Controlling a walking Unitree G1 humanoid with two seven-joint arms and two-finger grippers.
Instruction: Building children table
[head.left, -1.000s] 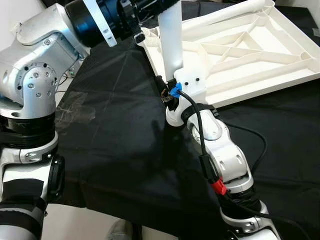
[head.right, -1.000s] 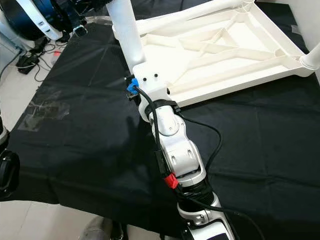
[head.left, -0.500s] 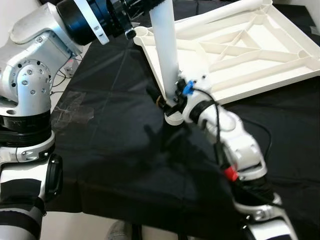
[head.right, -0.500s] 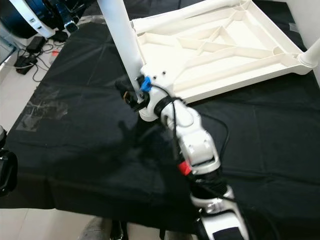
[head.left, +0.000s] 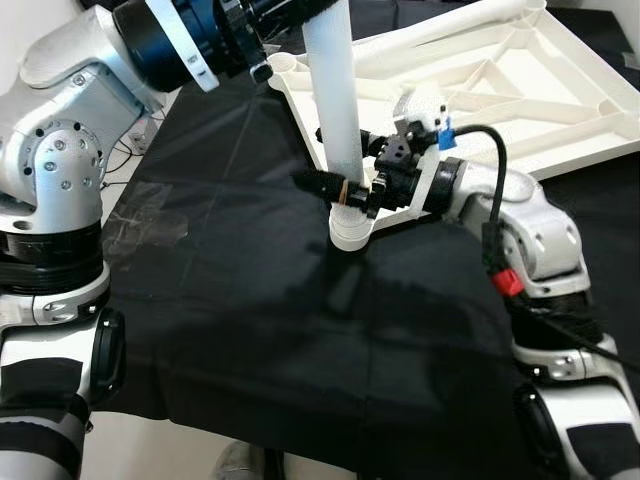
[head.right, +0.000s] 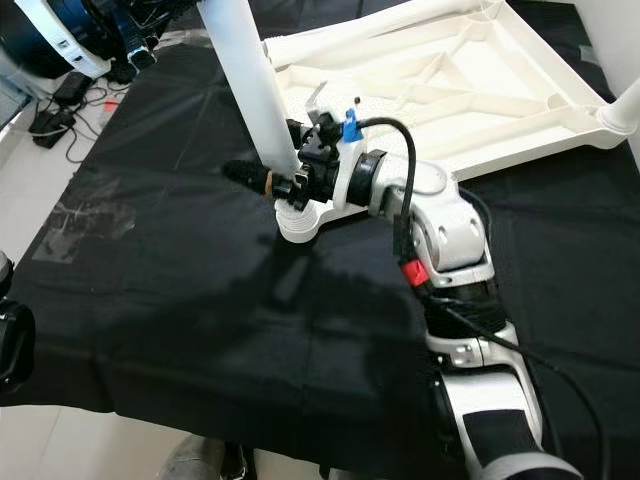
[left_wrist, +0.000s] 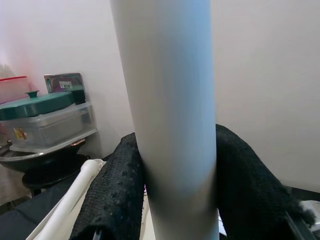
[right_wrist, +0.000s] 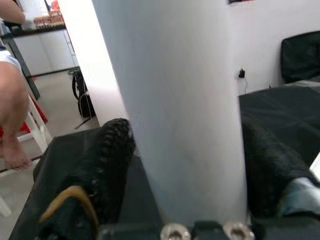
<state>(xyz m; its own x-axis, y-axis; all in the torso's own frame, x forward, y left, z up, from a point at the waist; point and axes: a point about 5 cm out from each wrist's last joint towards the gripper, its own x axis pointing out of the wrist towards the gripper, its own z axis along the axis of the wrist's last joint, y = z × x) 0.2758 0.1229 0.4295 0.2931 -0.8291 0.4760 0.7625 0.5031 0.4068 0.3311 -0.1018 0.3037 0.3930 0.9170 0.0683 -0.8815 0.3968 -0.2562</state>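
Note:
An upturned white table top (head.left: 520, 90) lies on a black cloth. At its near corner a white table leg (head.left: 335, 110) stands in the corner socket (head.left: 350, 228), leaning slightly. My left gripper (head.left: 288, 14) is shut on the leg high up; its black fingers (left_wrist: 112, 195) press both sides of the leg (left_wrist: 170, 115). My right gripper (head.left: 338, 180) reaches in from the right and is open around the leg just above the socket, fingers (right_wrist: 110, 155) either side of the leg (right_wrist: 175, 100).
A second fitted leg (head.right: 622, 112) rises at the top's right corner. The cloth-covered table's front edge (head.left: 250, 430) is close to me. Cables (head.right: 60, 95) lie on the floor at left. A person's bare leg (right_wrist: 12, 125) shows beside the table; lidded containers (left_wrist: 45, 117) stand behind.
My right arm has swung from in front of the leg round to its right, and its open gripper now stands sideways around the leg. The left gripper keeps its hold near the top.

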